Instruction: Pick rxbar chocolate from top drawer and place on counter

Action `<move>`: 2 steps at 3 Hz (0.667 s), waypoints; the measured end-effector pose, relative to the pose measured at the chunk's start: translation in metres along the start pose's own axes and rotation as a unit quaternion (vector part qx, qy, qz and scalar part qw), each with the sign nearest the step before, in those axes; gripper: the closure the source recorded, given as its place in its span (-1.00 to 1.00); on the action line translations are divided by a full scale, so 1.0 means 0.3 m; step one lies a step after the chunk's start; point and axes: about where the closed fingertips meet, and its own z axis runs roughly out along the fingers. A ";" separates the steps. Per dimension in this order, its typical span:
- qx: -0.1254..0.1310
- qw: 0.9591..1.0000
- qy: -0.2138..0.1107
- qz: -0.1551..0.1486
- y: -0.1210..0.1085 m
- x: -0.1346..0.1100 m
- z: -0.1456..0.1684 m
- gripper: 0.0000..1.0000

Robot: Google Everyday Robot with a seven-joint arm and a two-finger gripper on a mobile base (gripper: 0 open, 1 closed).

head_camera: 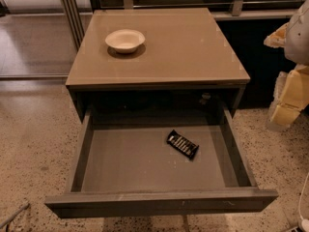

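Note:
The top drawer (125, 168) is pulled fully open at the front of the cabinet. The rxbar chocolate (182, 144), a small black bar with white lettering, lies flat on the drawer's grey bottom, right of centre and turned at an angle. The tan-brown counter (193, 47) is the cabinet's top, behind and above the drawer. My gripper (288, 98), white with pale yellow parts, hangs at the right edge of the view, beside the cabinet's right side and above the floor. It is well to the right of the bar and holds nothing that I can see.
A white bowl (125, 40) stands on the counter's back left part. Speckled terrazzo floor (34, 144) surrounds the cabinet. Metal posts (72, 13) and a dark low wall (256, 52) stand behind it. A white cable (304, 202) lies at the bottom right.

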 end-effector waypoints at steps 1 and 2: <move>0.000 1.000 0.000 0.000 0.000 0.000 0.000 -1.00; 0.000 1.000 0.000 0.000 0.000 0.000 0.000 -0.63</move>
